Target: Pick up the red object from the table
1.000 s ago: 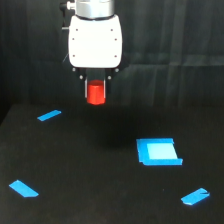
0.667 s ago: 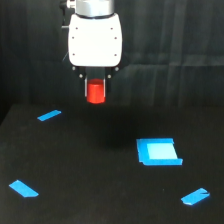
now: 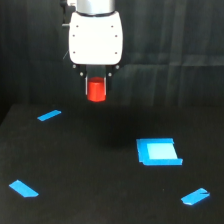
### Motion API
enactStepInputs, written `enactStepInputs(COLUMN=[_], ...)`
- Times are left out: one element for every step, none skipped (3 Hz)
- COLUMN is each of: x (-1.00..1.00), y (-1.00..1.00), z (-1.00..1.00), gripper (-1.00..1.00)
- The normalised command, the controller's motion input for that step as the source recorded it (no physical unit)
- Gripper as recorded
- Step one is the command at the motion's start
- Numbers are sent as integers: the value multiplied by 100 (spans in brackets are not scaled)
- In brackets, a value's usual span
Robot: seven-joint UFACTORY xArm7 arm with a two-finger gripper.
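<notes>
Gripper: your gripper (image 3: 96, 89) hangs below the white arm housing (image 3: 95, 36), high in the exterior view, with its dark fingers pointing down.
Jaws: you have them closed in on the red object, one finger on each side of it; the block fills the gap between them.
Red object: the red object (image 3: 96, 91) sits between the fingers, upright, well clear of the table, with its lower end poking out below the fingertips.
Table: the black table (image 3: 90, 170) lies below you, with nothing touching the block.
Blue square: you can see 1 blue square (image 3: 158, 151) towards the exterior view's right.
Blue strips: 3 blue tape strips lie apart, at the far left (image 3: 49, 115), near left (image 3: 23, 188) and near right (image 3: 195, 196).
</notes>
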Motion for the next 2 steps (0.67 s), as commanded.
enactStepInputs(x=[1,3], y=[-3,-6], z=[17,3], gripper=[-100,-100])
